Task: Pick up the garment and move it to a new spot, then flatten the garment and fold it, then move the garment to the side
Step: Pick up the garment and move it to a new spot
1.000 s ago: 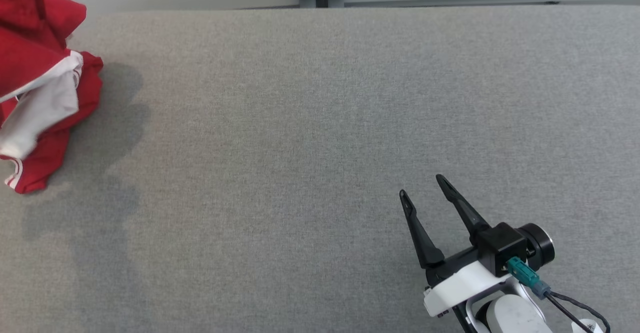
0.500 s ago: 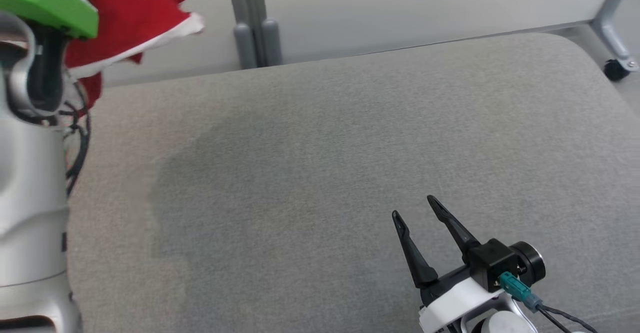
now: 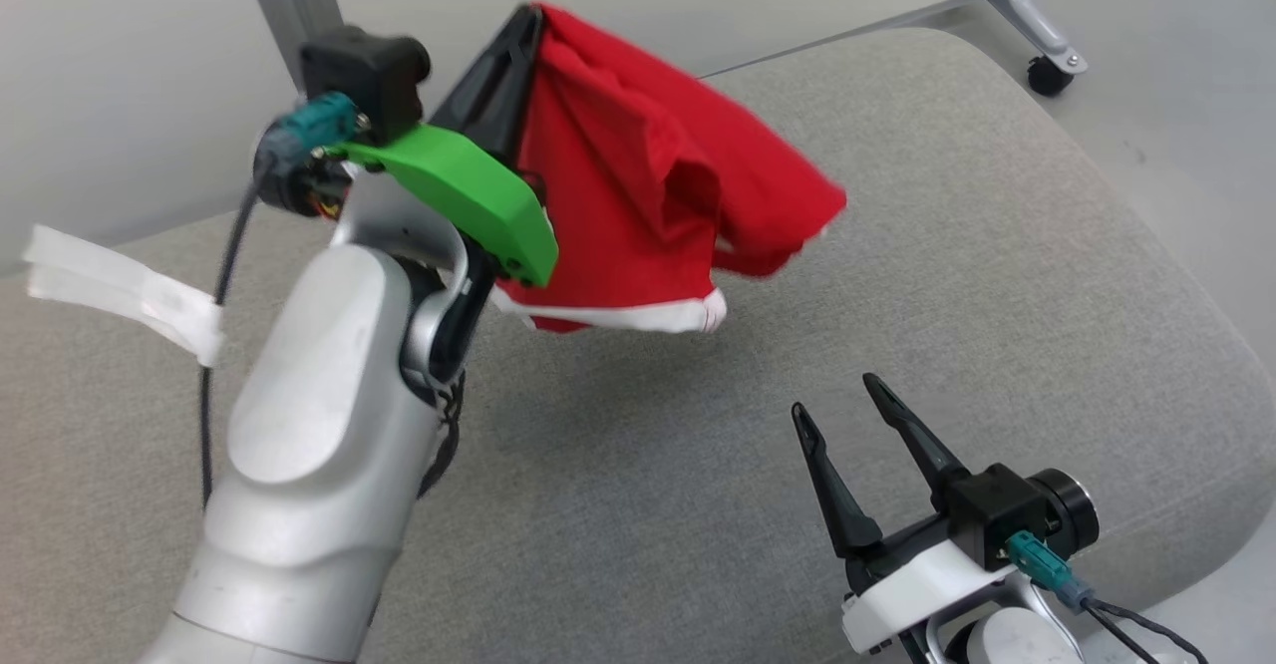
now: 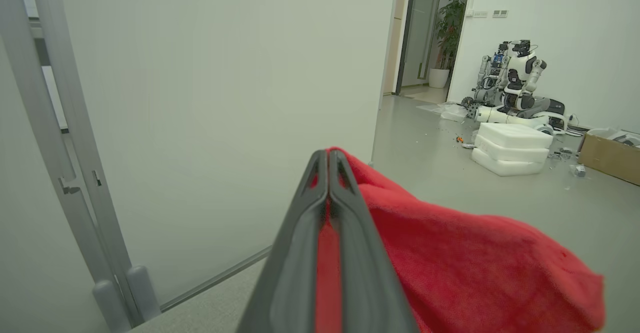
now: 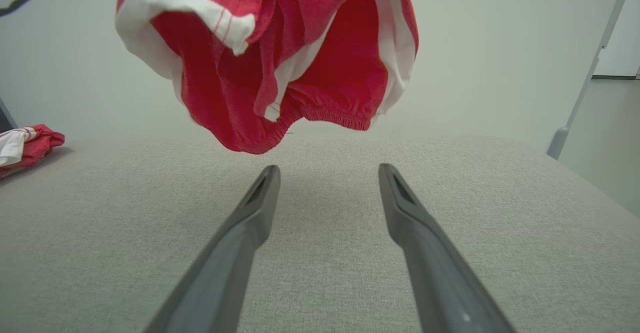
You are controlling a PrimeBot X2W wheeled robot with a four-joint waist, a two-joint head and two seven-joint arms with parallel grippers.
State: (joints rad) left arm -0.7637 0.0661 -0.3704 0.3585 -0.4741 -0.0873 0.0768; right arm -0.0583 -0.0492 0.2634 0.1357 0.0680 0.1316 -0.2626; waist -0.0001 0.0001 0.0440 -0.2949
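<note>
Hovering the right gripper (image 3: 837, 397) at the lower right of the head view, fingers spread apart and empty, over the grey padded table (image 3: 947, 245). Clamping the left gripper (image 3: 526, 14) together on the red shorts (image 3: 638, 166) in the upper middle, dangling them clear above the table, white trim showing along the lower edges. Leaving a second red-and-white garment (image 5: 27, 143) lying at the far left edge of the right wrist view.

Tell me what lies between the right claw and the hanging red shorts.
Nothing: in the right wrist view, bare grey padded tabletop runs from the right claw to beneath the red shorts, which hang clear of it.
</note>
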